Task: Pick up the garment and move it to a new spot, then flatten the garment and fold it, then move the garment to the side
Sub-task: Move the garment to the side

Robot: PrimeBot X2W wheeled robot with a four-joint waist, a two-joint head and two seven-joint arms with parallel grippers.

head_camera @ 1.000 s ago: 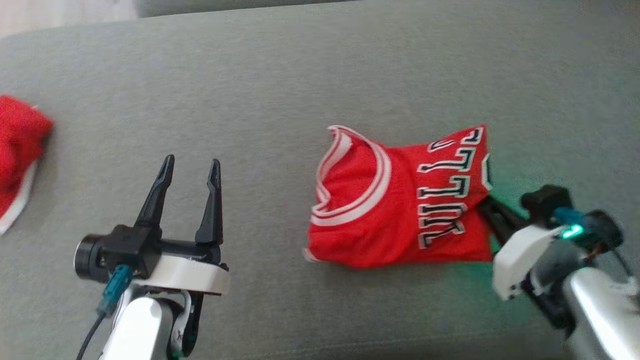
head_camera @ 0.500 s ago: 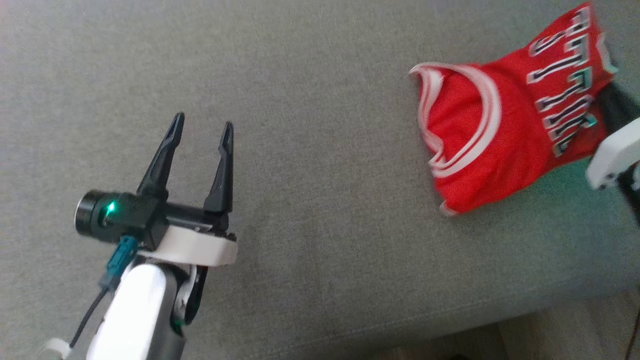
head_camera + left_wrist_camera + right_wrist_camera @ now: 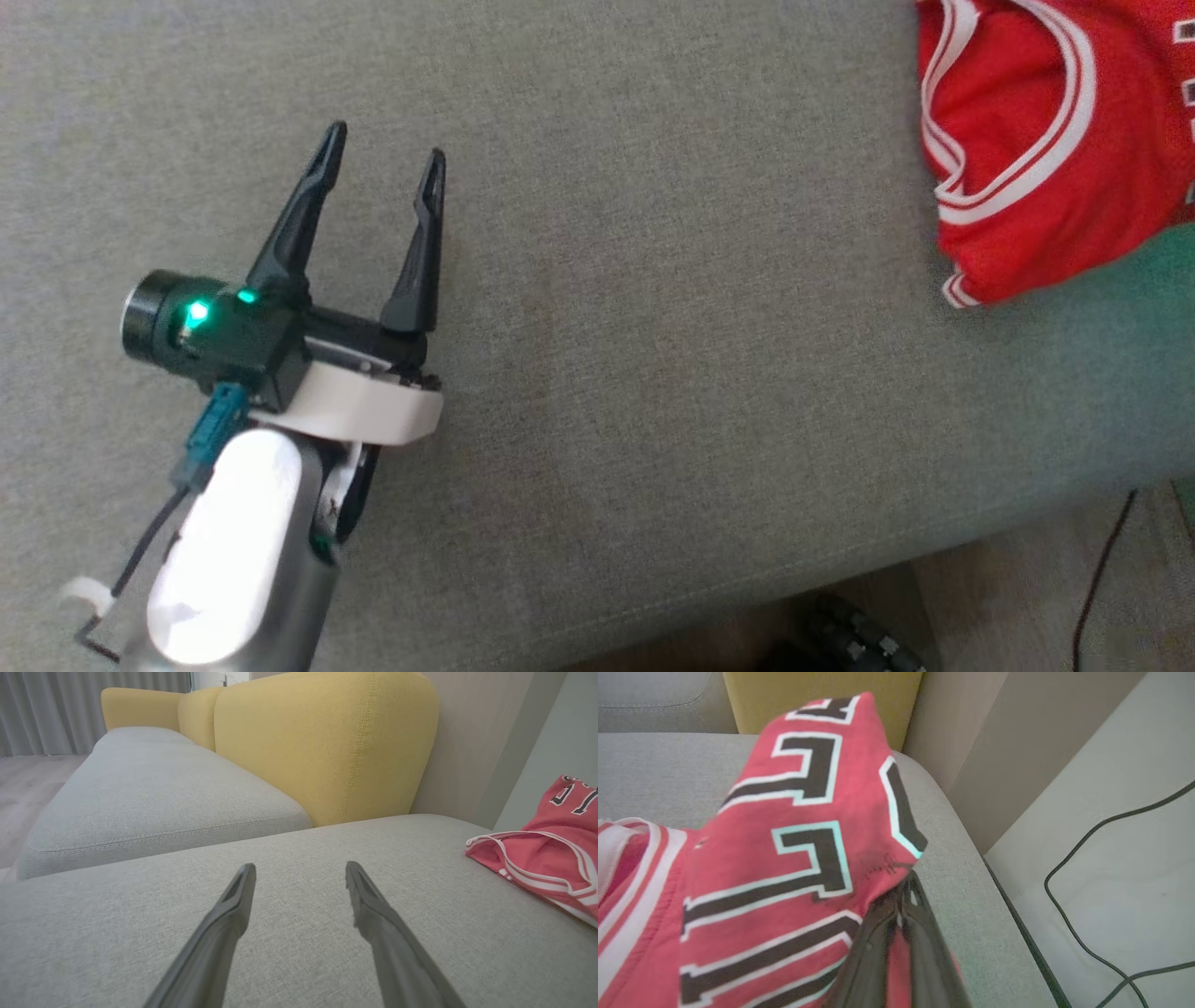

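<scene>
Shifting head view, garment [image 3: 1046, 159] now top right; right gripper [image 3: 902, 891] clamped on it, left gripper [image 3: 386, 147] wide.

a garment [image 3: 1046, 159] lies on a seat cushion [image 3: 653, 373] at the far right, its edge pinched in the right gripper [image 3: 903, 886]. the left gripper [image 3: 386, 140] hangs over the cushion at the near left, well apart. a cable [image 3: 1102, 569] lies on the floor [image 3: 1027, 597] past the cushion's near edge.
</scene>
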